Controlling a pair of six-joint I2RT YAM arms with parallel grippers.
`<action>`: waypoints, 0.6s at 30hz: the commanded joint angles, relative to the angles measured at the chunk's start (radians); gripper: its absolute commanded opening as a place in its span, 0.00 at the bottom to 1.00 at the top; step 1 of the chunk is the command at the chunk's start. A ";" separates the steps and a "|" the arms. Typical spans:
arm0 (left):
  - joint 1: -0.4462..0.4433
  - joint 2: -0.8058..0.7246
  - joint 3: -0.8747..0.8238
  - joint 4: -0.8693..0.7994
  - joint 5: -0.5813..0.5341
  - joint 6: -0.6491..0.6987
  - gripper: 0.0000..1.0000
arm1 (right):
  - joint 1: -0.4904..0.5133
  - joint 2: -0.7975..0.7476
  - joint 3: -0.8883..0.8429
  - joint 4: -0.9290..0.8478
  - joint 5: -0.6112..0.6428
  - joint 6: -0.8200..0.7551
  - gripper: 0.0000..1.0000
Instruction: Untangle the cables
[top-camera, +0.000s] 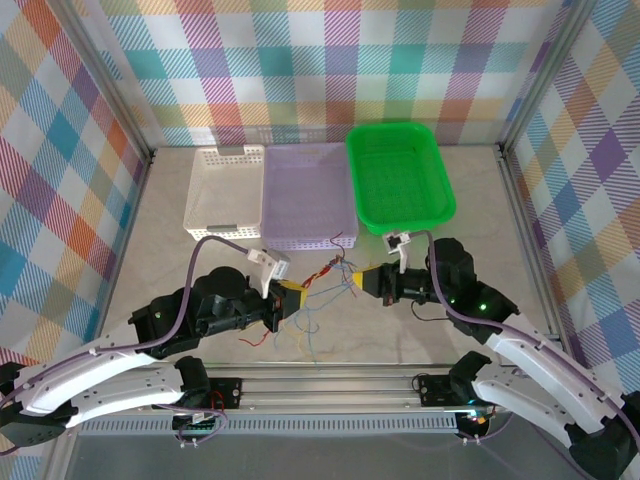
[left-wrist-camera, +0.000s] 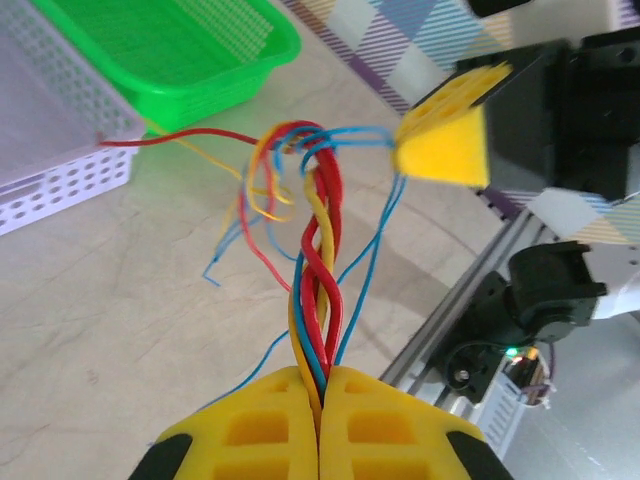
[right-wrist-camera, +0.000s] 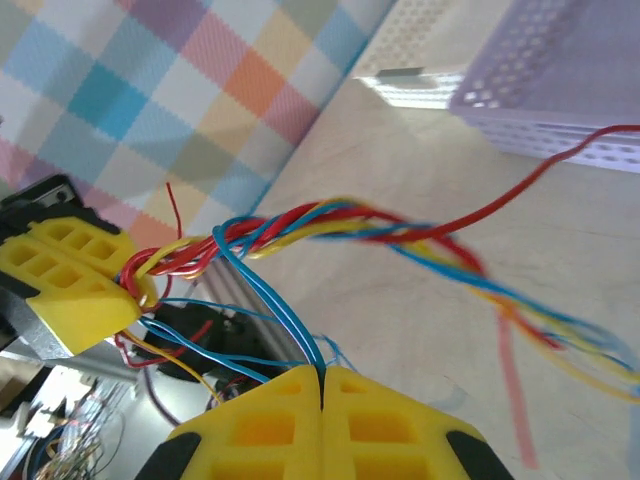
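Checked walls (top-camera: 300, 60) in pastel colours close in a pale desk (top-camera: 160, 235). At its far edge, seen from above, three baskets stand in a row: a white basket (top-camera: 222, 190), a lilac basket (top-camera: 308, 195) and a green basket (top-camera: 400, 185). In front of them, the cables (top-camera: 325, 282) hang as a loose knot between the two arms, above the bare middle of the desk. The left gripper (top-camera: 293, 296) meets them from one side and the right gripper (top-camera: 362, 281) from the other. Stray ends trail down toward the near rail

From the left wrist, the left gripper (left-wrist-camera: 320, 415) has its jaws pressed together on one end of the bundle. From there, the red, yellow and blue strands run off wound round one another like a plait. Farther along they spread into loops and loose ends, and a couple of blue strands lead on to the tip of the right gripper (left-wrist-camera: 445, 140)

From the right wrist, the right gripper (right-wrist-camera: 322, 400) is closed tight on a few blue strands. The twisted part of the cables (right-wrist-camera: 330, 225) stretches across the view above it, ending at the left gripper (right-wrist-camera: 70, 285)

The work looks barely started. Both ends are gripped and a few blue strands are drawn a little aside, but the main twist is intact. No cable lies apart on the desk, and none can be made out in the baskets. Every strand is yet to be freed
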 joint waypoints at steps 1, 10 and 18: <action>0.023 -0.031 0.053 -0.112 -0.098 0.027 0.00 | -0.055 -0.029 0.038 -0.165 0.094 -0.022 0.00; 0.037 -0.047 0.076 -0.213 -0.158 0.022 0.00 | -0.123 -0.037 0.065 -0.227 0.129 0.005 0.00; 0.048 -0.067 0.135 -0.413 -0.394 0.020 0.00 | -0.327 -0.075 0.152 -0.430 0.249 0.007 0.00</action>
